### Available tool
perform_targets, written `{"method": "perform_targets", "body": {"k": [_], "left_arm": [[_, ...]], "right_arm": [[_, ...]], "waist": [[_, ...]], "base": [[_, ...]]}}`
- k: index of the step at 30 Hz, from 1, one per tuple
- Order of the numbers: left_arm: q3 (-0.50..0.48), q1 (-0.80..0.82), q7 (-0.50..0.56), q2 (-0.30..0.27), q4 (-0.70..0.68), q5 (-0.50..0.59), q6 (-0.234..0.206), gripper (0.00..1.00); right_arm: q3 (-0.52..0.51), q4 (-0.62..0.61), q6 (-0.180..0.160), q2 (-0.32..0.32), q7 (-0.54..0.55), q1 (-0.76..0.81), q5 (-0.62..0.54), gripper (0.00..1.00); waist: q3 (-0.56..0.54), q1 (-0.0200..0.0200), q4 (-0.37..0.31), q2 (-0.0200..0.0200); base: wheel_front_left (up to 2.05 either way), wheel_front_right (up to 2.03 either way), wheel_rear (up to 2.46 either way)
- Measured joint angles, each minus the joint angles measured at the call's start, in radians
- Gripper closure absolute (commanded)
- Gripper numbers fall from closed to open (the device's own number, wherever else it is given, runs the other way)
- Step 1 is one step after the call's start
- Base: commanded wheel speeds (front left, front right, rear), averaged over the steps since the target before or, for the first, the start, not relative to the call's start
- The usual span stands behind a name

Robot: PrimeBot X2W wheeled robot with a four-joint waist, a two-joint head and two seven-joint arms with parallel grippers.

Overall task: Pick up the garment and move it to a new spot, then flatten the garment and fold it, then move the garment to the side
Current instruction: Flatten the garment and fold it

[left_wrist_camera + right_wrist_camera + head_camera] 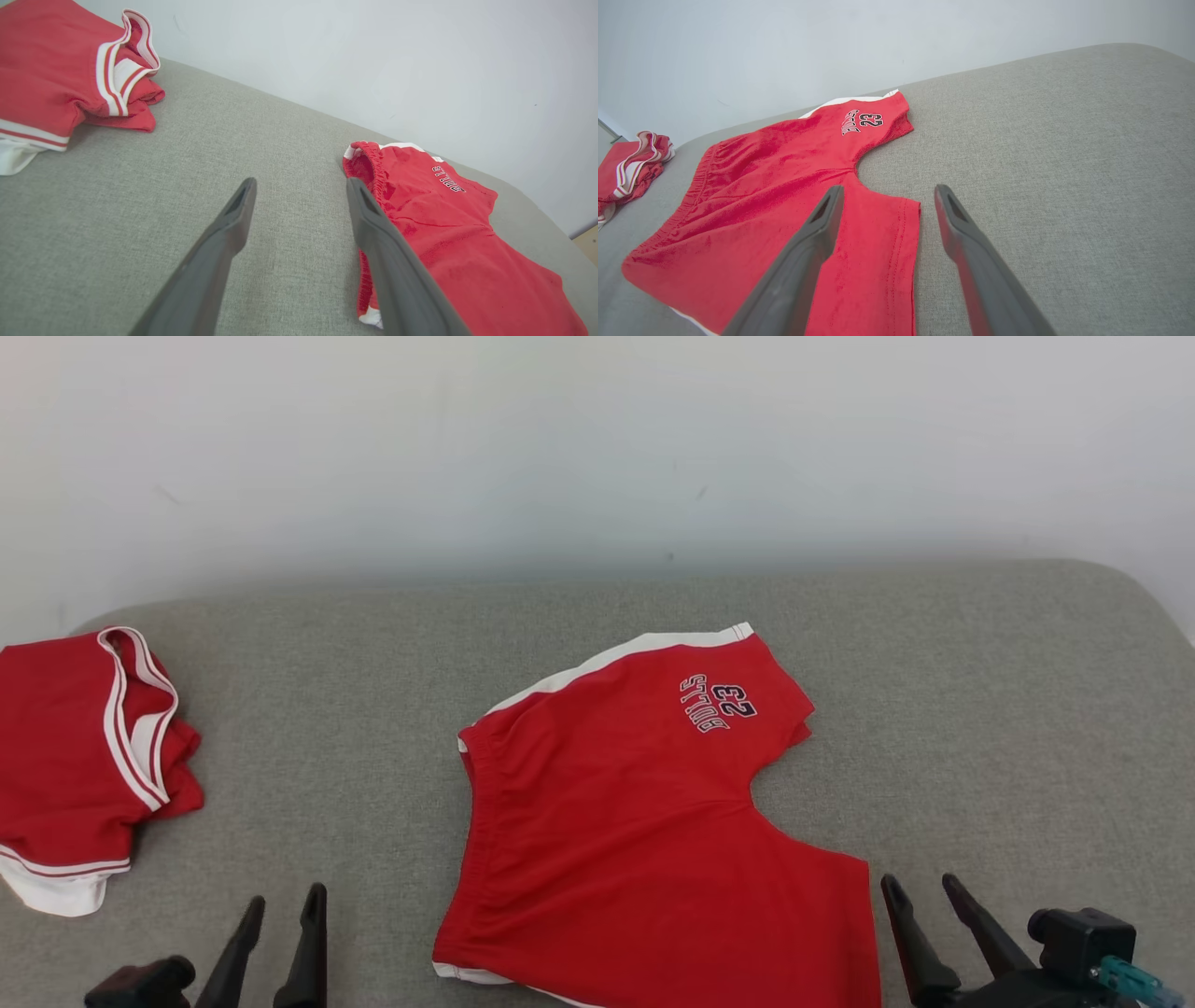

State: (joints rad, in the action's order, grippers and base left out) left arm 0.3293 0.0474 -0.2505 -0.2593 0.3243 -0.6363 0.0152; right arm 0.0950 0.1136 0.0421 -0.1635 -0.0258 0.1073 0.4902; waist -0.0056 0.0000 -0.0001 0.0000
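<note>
With left tool [288, 896] and right tool [919, 879] both gaping wide and empty, reach for the shorts [635, 803] lying spread on the cushion [980, 709] between them, waistband leftward. Probably best to pinch the near corners low, draw them apart to smooth wrinkles before folding, and avoid the jersey [65, 756] at far left.

Head view: high, facing forward and down over the grey cushion [327, 709] to the white wall [597, 448]. Wrist views: low, close to the cushion, sighting along the left gripper [301, 182] and right gripper [888, 189]. All three share the red shorts [635, 821] and the folded red jersey [65, 747]
</note>
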Motion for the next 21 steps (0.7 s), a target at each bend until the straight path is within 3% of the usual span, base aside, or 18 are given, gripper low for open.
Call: {"method": "perform_targets", "body": {"k": [10, 21], "left_arm": [[-0.02, -0.046, -0.001, -0.024, -0.193, 0.146, -0.084, 0.0], [0.012, -0.115, 0.0, -0.06, -0.27, 0.228, -0.105, 0.0]], "right_arm": [[-0.051, -0.031, -0.035, 0.038, -0.117, -0.019, 0.003, 0.0], [-0.06, -0.046, -0.043, 0.046, -0.134, -0.034, 0.02, 0.0]], "waist": [[-0.042, -0.0001, 0.01, 0.0], [-0.056, 0.0, 0.012, 0.0]], "base": [[0.0, 0.0, 0.0], [0.0, 0.0, 0.0]]}}
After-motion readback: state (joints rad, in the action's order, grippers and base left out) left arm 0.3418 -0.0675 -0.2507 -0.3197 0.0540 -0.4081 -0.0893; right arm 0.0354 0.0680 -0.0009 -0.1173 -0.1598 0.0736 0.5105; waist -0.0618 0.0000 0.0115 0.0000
